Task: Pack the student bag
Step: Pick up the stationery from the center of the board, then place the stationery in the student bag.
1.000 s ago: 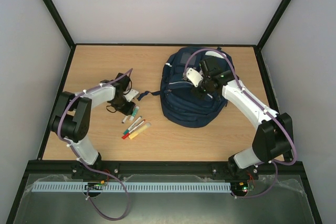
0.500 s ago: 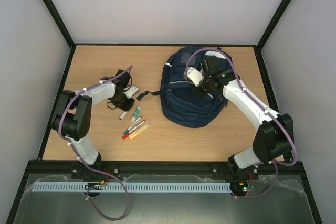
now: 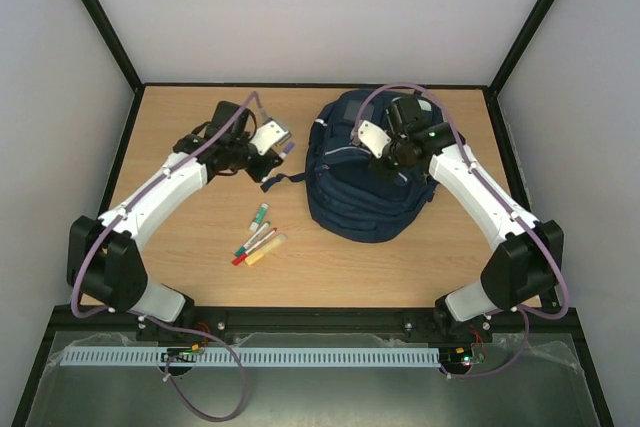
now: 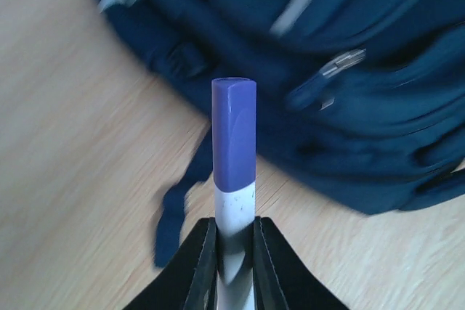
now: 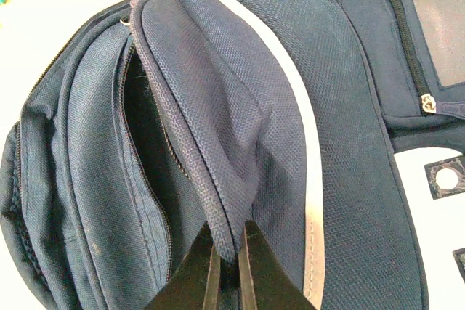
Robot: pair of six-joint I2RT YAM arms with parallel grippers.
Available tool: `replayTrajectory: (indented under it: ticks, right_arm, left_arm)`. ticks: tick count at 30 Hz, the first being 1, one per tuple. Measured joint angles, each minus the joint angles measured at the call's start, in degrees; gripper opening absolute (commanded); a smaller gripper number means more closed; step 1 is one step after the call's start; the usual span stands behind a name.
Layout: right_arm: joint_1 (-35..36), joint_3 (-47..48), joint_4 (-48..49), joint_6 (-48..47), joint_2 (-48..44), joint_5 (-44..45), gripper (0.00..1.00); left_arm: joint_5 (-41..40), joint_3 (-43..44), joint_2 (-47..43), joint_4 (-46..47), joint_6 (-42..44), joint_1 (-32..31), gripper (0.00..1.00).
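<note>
The navy student bag [image 3: 365,182] lies on the table right of centre. It fills the right wrist view [image 5: 349,107] and shows blurred in the left wrist view [image 4: 349,70]. My right gripper [image 3: 383,159] [image 5: 229,266] is shut on the fabric edge of a zip pocket flap [image 5: 218,143], holding it up so a dark opening [image 5: 145,128] shows beside it. My left gripper [image 3: 275,142] [image 4: 234,252] is shut on a white marker with a purple cap [image 4: 234,150], held above the table just left of the bag; its purple tip shows in the top view [image 3: 288,147].
Several more markers and a yellow highlighter [image 3: 257,239] lie on the wood in front of the bag's left side. A dark bag strap [image 3: 283,180] trails left from the bag below my left gripper. Black frame rails edge the table [image 3: 180,267].
My left arm has lifted the purple-capped marker from the pile of markers and carried it up and right toward the bag. My right gripper has raised the flap slightly.
</note>
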Motion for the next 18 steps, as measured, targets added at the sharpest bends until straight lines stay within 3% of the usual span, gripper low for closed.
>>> replayTrajectory:
  ticks: [8,18]
  right_arm:
    - [-0.2,4.9,-4.6,0.1,0.9,-1.6,0.01]
    - [-0.2,7.4,-7.3,0.7,2.3,-3.1,0.01]
  left_arm:
    - [6.6,0.1,-1.8,8.7,8.5,-12.6,0.02]
    - [5.7,6.2,5.7,10.8,21.9,-24.2,0.02]
